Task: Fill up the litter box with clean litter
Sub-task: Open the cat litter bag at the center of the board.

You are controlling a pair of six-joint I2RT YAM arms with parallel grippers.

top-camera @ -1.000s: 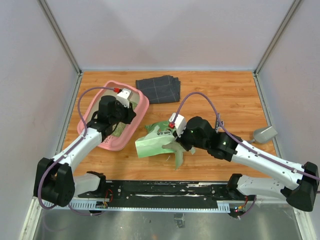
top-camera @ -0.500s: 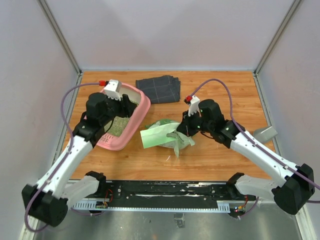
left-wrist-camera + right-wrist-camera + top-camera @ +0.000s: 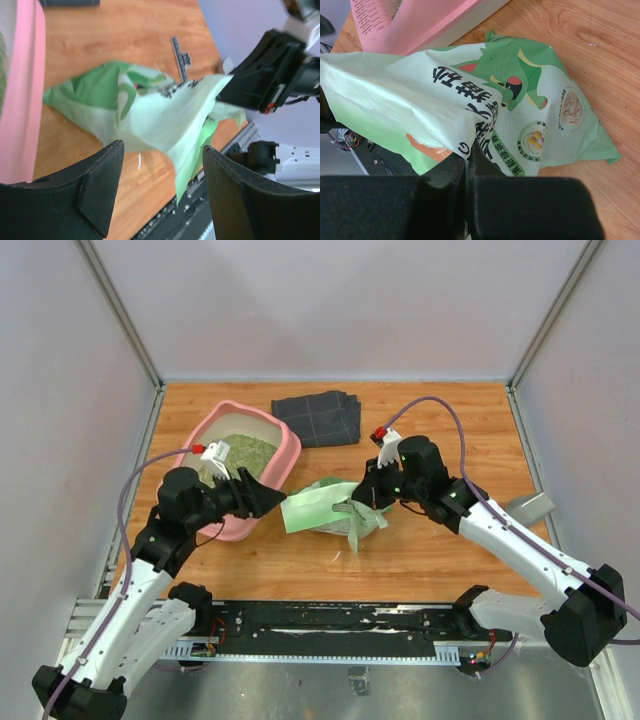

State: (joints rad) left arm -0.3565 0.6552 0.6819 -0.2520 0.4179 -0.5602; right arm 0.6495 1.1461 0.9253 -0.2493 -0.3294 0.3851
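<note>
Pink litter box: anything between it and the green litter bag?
No loose object. The pink plastic litter box and the green printed plastic bag lie close together; only the left gripper, jaws open, is between them at the box's near corner.

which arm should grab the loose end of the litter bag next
Probably left. The left gripper is open, facing the bag beside the litter box; the right gripper is shut on the bag.

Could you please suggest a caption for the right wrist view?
Right gripper pinching the green printed litter bag beside the pink litter box on a wooden table.
</note>
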